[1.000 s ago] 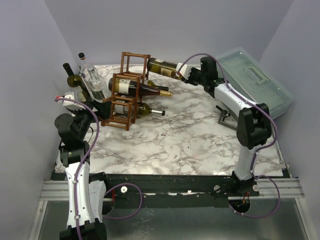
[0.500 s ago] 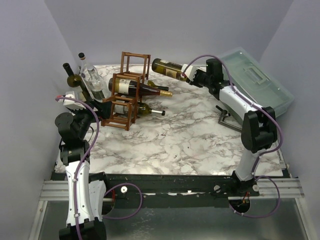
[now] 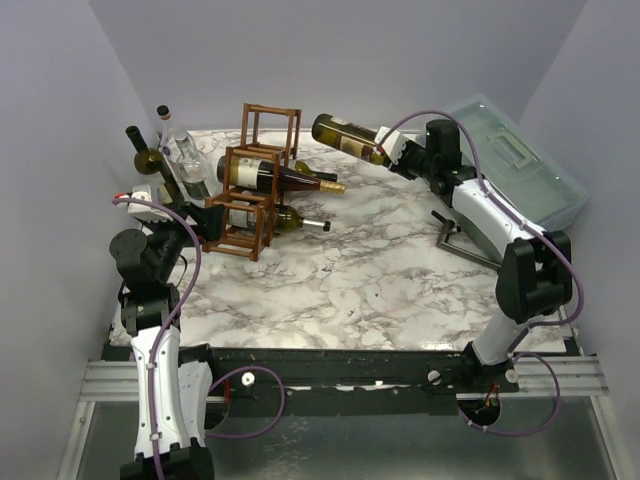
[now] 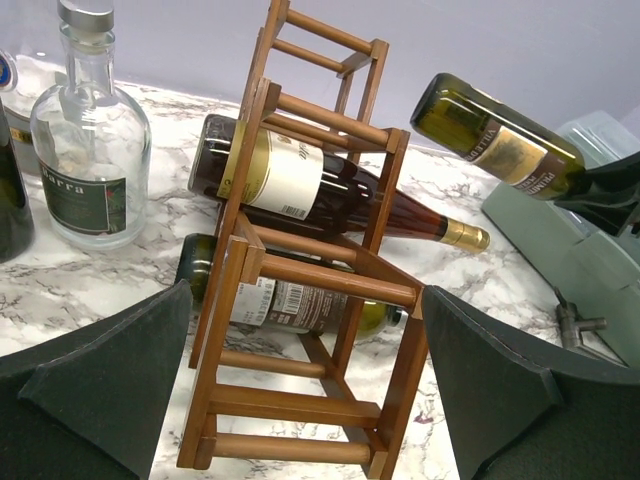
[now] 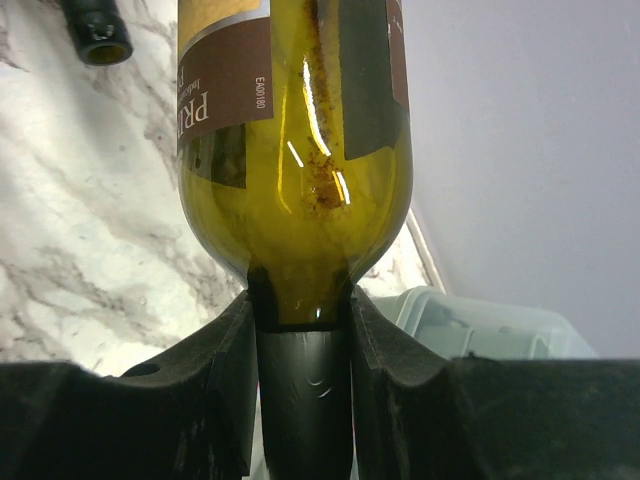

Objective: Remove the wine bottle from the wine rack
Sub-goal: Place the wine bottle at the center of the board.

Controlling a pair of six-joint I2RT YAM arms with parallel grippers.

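The reddish-brown wine rack (image 3: 250, 190) stands at the back left of the marble table. My right gripper (image 3: 395, 152) is shut on the neck of a green wine bottle (image 3: 345, 137) and holds it in the air, tilted, to the right of the rack's top cell and clear of it. In the right wrist view the wine bottle (image 5: 295, 150) hangs from my right gripper (image 5: 300, 330), whose pads clamp its black-foiled neck. My left gripper (image 3: 198, 220) is open at the rack's low left end. In the left wrist view the left gripper (image 4: 305, 295) spans the wine rack (image 4: 310, 290) without touching it.
Three more bottles lie in the rack: a gold-necked bottle (image 3: 280, 177) in the middle tier, a green bottle behind it and a green bottle (image 3: 285, 217) at the bottom. A clear bottle (image 3: 180, 150) and a dark bottle (image 3: 150, 160) stand left of it. A grey-green lidded box (image 3: 510, 160) sits far right, a metal tool (image 3: 455, 240) before it.
My right gripper has carried the wine bottle to the right and slightly up, farther from the rack's top cell. The left arm and the rack have stayed put.
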